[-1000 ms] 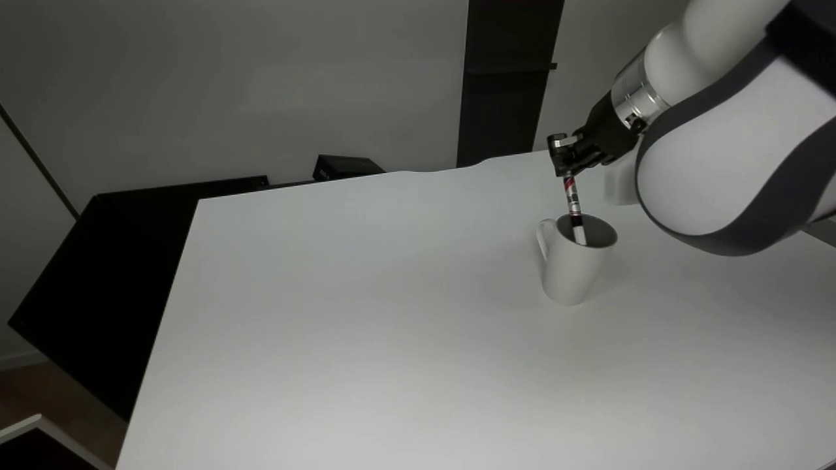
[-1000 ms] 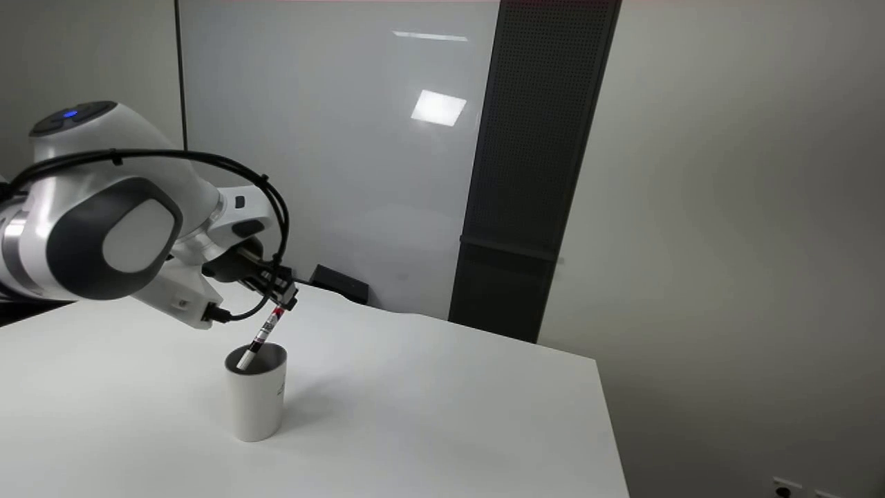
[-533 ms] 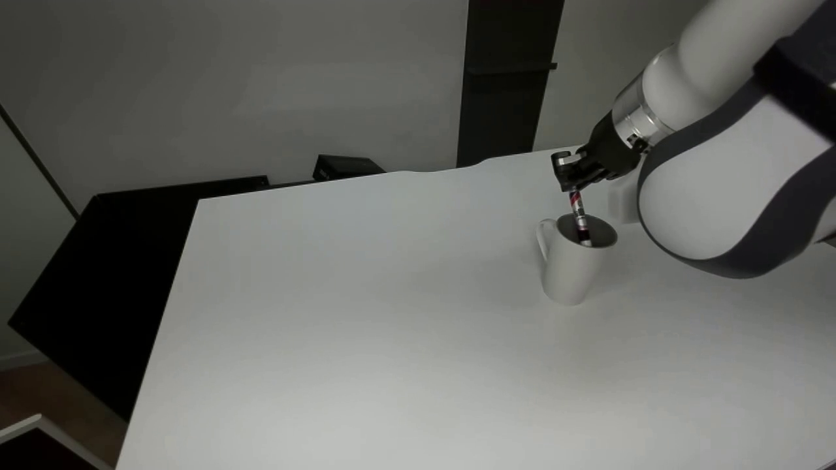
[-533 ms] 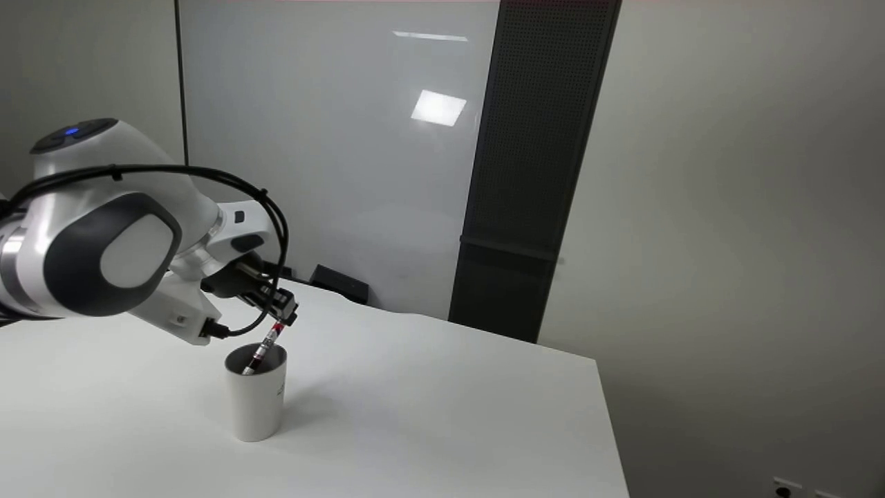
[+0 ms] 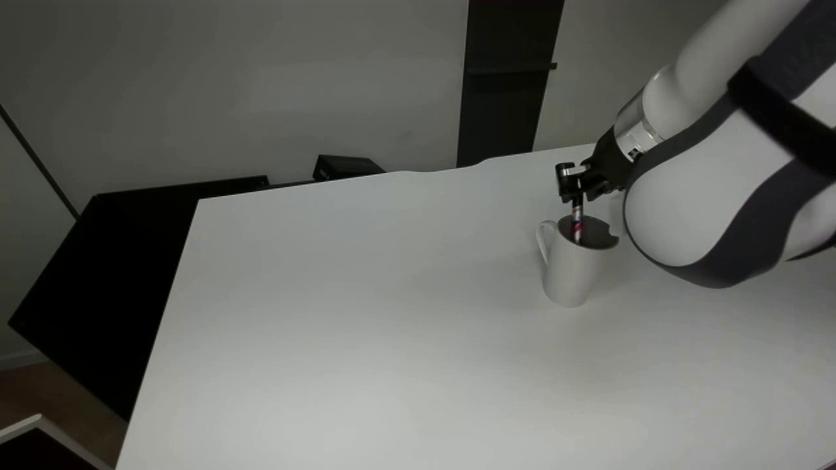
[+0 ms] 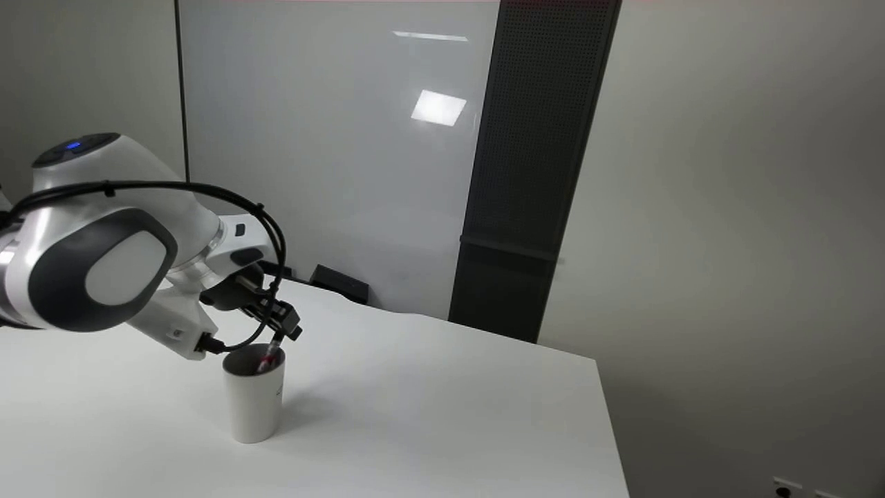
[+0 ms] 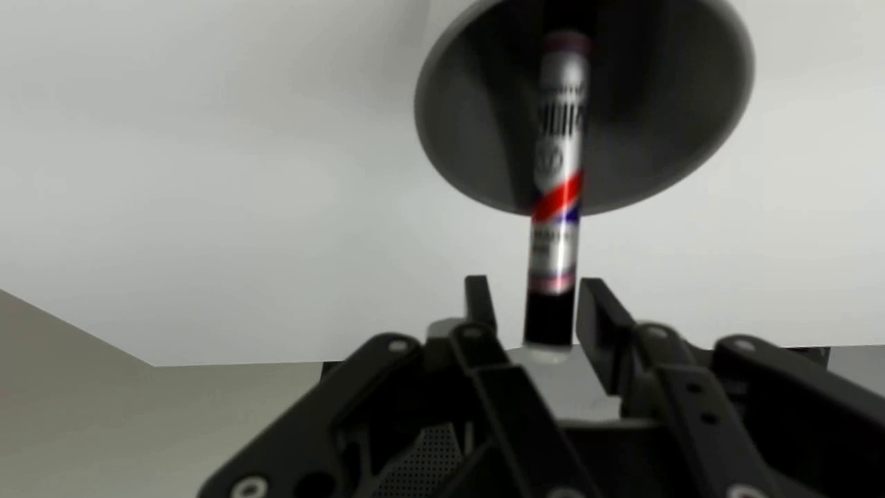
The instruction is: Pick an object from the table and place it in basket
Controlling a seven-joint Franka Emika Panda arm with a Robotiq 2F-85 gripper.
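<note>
The object is a marker with a silver-white barrel, red and blue bands and a black end. It shows in both exterior views (image 5: pixel 577 220) (image 6: pixel 268 358) and in the wrist view (image 7: pixel 559 152). Its lower part is inside the white mug (image 5: pixel 572 277) and hidden there; its black end sticks out above the rim. The mug stands upright, also seen in the other views (image 6: pixel 254 408) (image 7: pixel 643 166). My gripper (image 5: pixel 581 190) (image 6: pixel 287 325) is just above the mug. In the wrist view its fingers (image 7: pixel 536 304) are apart on either side of the black end, with a clear gap on the left.
The mug stands on a white table (image 5: pixel 359 294). Its handle (image 5: pixel 543 238) points away from the arm in an exterior view. A black box (image 5: pixel 346 166) is behind the table's back edge. A black cable (image 6: pixel 273 235) loops beside the gripper.
My gripper has moved down toward the mug and the marker has gone deeper into it. The fingers now stand apart from the marker. The mug has shifted very slightly.
</note>
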